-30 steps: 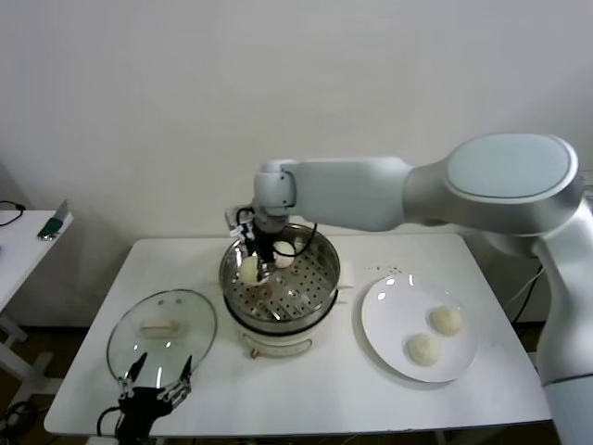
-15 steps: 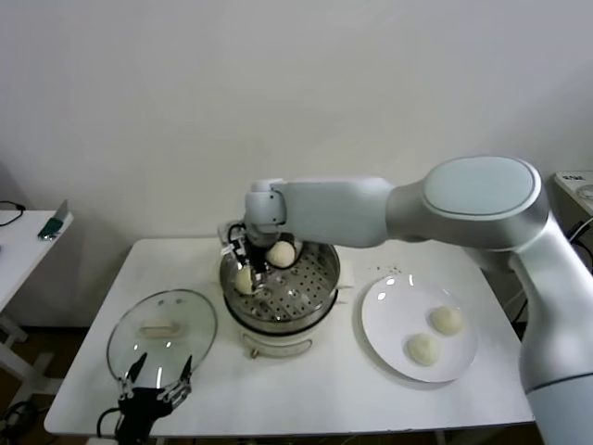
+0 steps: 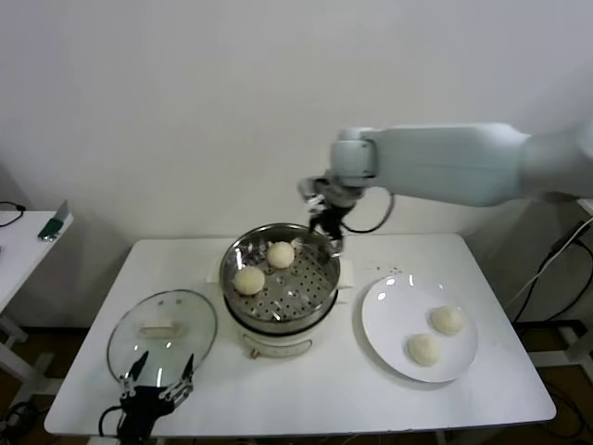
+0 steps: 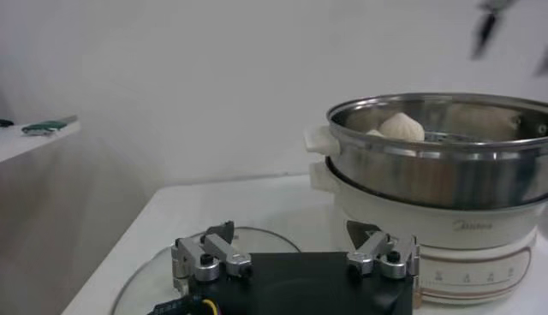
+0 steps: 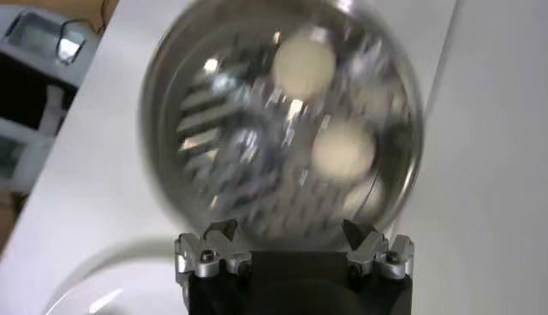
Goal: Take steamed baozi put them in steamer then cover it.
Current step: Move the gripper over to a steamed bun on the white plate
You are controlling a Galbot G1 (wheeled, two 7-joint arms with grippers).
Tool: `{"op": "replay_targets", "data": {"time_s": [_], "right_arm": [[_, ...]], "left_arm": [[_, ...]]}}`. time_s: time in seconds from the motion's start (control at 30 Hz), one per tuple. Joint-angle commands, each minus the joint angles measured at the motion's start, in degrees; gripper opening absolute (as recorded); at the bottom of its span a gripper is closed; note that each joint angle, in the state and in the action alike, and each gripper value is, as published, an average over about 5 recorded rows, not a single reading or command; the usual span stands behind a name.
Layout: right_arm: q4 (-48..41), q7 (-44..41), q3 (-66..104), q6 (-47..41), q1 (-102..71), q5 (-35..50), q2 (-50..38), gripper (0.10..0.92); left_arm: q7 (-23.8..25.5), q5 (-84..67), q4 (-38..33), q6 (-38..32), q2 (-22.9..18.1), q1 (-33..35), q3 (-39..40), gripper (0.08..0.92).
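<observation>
The steamer (image 3: 232, 269), a shiny steel pot on a cream base, stands mid-table and holds two baozi (image 3: 248, 280) (image 3: 281, 254) on its perforated tray. Two more baozi (image 3: 447, 320) (image 3: 423, 349) lie on the white plate (image 3: 389, 306) to its right. My right gripper (image 3: 329, 227) hangs open and empty above the steamer's far right rim. Looking down from the right wrist, the open gripper (image 5: 291, 233) is over the steamer (image 5: 171, 94) and both baozi (image 5: 304, 64) (image 5: 342, 150). My left gripper (image 3: 156, 389) waits open at the table's front left, beside the glass lid (image 3: 162, 320).
From the left wrist, the open left gripper (image 4: 293, 233) sits low over the glass lid (image 4: 257, 240), with the steamer (image 4: 437, 171) just beyond and one baozi (image 4: 401, 127) peeking over its rim. A side table (image 3: 18, 232) stands off to the left.
My right gripper let go of a baozi inside the steamer, opened, then rose out and swung to the right. Two baozi now lie in the steamer. The left arm stayed still.
</observation>
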Motion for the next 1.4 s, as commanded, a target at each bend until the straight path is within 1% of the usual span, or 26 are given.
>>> {"op": "replay_targets", "data": {"time_s": [0.03,0.23,0.4,0.5,0.73,1.13,1.4], "right_arm": [[13.22,2.45,-7.96,-1.04,-2.1,-9.51,-25.78,0.823],[13.3,5.93,1.15,-4.02,-16.79,-14.62,-30.26,0.823],[10.66,7.59,9.69,-5.35,-27.75,-18.38,-30.75,0.823],[8.79,7.9,13.19,-5.61,-31.21,-19.8,-30.03,0.823],[4.96,8.1,16.22,-5.44,-33.93,-22.0,-27.51,0.823],[3.05,7.99,16.29,-5.65,-34.4,-22.33,-25.27,0.815],[2.13,6.65,16.72,-5.01,-34.32,-22.0,-24.22,0.721]], "left_arm": [[0.03,0.39,-0.02,0.05,-0.08,0.06,0.2,0.823],[0.02,0.82,-0.01,0.02,-0.28,0.24,0.34,0.823],[-0.02,1.01,-0.01,-0.13,-0.38,0.52,0.26,0.823],[-0.03,1.13,-0.01,-0.18,-0.51,0.66,0.28,0.823],[-0.04,1.4,0.06,-0.18,-0.89,0.78,0.4,0.823],[-0.01,1.48,0.46,-0.04,-0.97,0.45,0.37,0.823],[0.03,1.5,0.56,0.21,-0.99,0.18,0.38,0.823]]}}
